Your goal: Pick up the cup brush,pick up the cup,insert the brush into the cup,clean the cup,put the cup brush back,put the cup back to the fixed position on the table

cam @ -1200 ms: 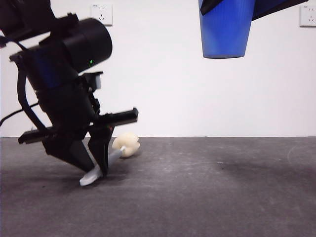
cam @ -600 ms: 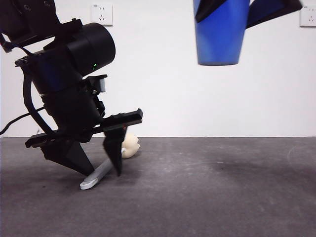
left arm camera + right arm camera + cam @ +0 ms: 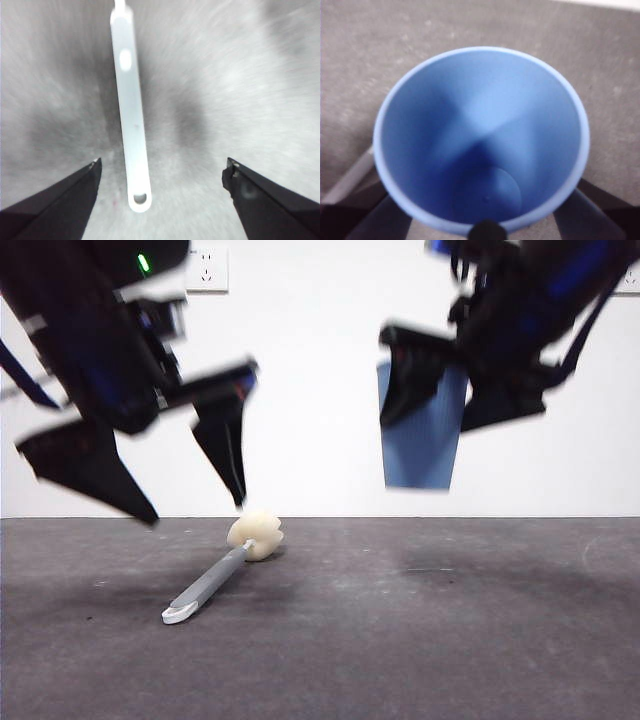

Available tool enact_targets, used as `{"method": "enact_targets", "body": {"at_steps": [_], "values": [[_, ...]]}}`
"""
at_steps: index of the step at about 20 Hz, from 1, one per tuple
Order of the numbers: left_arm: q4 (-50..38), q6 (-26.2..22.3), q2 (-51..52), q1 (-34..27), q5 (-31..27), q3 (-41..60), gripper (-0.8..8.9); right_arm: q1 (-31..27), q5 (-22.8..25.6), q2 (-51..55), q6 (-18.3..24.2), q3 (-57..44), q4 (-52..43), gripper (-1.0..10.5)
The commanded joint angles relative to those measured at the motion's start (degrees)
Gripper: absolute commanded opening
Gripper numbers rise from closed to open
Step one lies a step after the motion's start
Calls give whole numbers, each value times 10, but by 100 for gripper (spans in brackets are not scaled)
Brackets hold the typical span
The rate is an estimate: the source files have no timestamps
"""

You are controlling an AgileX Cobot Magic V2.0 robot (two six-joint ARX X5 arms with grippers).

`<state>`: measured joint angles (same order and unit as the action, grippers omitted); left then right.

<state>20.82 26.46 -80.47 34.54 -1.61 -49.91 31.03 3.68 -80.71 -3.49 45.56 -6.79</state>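
Dark grey and matte, the table (image 3: 420, 640) fills the lower part of the front view. On it lies the cup brush (image 3: 222, 575), a long slim grey handle with a white looped end and a rounded cream-yellow sponge head; the sponge end points toward the back wall and the loop end points toward the camera. Above it, clear of the brush and blurred, hangs the left gripper (image 3: 190, 508) with its two black jaws spread wide and nothing between them. Higher on the other side, the right gripper (image 3: 440, 400) holds the cup (image 3: 420, 445), a tapered blue plastic cup, upright in the air and well above the table. A white wall with a socket (image 3: 206, 268) stands behind.

From the left wrist view, the pale handle of the cup brush (image 3: 131, 115) lies flat on the blurred grey table (image 3: 240, 90), and it sits between the two released jaws of the left gripper (image 3: 162, 172) without touching them.

From the right wrist view, the cup (image 3: 480, 145) is seen from above, its mouth open to the camera and its inside bare. The black jaws of the right gripper (image 3: 485, 220) are clenched on its outer wall, one on each side. The grey table (image 3: 380, 45) lies below it.
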Motion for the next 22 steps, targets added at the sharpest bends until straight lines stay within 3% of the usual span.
{"method": "enact_targets", "body": {"at_steps": [1, 9, 18, 20, 22], "values": [[25, -42, 61, -1, 3, 4, 412, -3, -6, -42, -5, -23, -53, -17], [121, -71, 232, -1, -2, 4, 412, -41, -6, -144, 21, -44, -170, -17], [135, -72, 252, -1, -28, 4, 412, -65, -37, -177, 34, -50, -165, -8], [136, -72, 252, -1, -28, 4, 412, -65, -34, -176, 34, -50, -158, 112], [136, -72, 252, -1, -28, 4, 412, -65, -33, -173, 34, -50, -158, 314]]}}
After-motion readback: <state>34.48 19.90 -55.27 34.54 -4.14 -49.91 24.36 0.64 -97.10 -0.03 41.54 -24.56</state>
